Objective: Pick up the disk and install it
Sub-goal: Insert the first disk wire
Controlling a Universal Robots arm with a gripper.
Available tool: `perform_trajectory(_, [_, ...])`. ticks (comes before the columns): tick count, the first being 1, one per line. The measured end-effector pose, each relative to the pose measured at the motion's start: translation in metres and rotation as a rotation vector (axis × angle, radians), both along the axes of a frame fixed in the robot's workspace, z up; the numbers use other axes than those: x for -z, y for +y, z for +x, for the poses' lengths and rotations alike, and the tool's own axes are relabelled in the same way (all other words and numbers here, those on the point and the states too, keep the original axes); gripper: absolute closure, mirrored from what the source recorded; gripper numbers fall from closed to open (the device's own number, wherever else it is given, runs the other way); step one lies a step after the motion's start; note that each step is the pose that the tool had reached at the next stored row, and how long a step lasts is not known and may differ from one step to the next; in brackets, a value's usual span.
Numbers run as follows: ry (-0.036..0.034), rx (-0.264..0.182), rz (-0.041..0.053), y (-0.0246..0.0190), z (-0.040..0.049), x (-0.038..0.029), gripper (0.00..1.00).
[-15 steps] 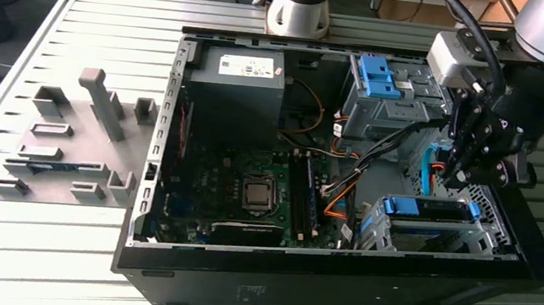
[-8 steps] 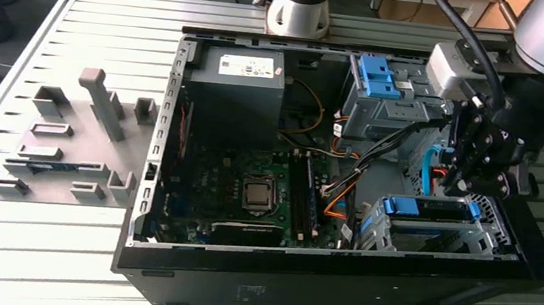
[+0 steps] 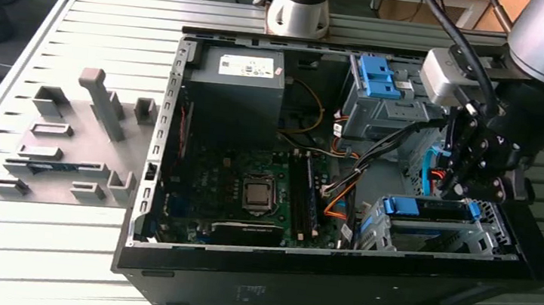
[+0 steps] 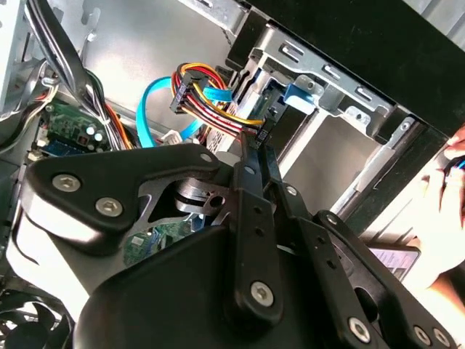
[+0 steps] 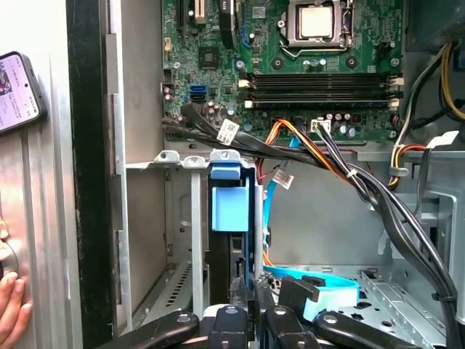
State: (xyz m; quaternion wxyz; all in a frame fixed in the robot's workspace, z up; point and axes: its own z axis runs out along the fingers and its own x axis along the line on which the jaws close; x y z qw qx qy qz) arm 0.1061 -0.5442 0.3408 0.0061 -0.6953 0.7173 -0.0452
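Gripper over the drive cage of an open computer case

In the exterior view the gripper (image 3: 477,191) hangs at the right of the frame, just above the metal cage (image 3: 436,232) near the lower right. The disk (image 3: 428,209), in its blue carrier, sits inside that cage. The fingers (image 4: 256,156) are closed together, their tips next to the disk's blue tab (image 4: 299,93).

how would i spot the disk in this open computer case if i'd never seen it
Start at the open black computer case and go to the metal drive cage in its corner, at the exterior view's lower right, below the gripper. The disk sits in that cage. Unlike the grey power-supply box, it carries a blue plastic frame.
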Motion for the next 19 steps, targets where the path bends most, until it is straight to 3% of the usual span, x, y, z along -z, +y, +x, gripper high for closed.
perform_trajectory(4, [0.0000,0.025,-0.0001,-0.0009,-0.0002,0.0007,0.84])
perform_trajectory(7, [0.0001,0.026,0.0002,-0.0030,-0.0001,0.0022,0.84])
perform_trajectory(19, [0.0000,0.009,0.0000,-0.0031,-0.0001,0.0073,0.84])
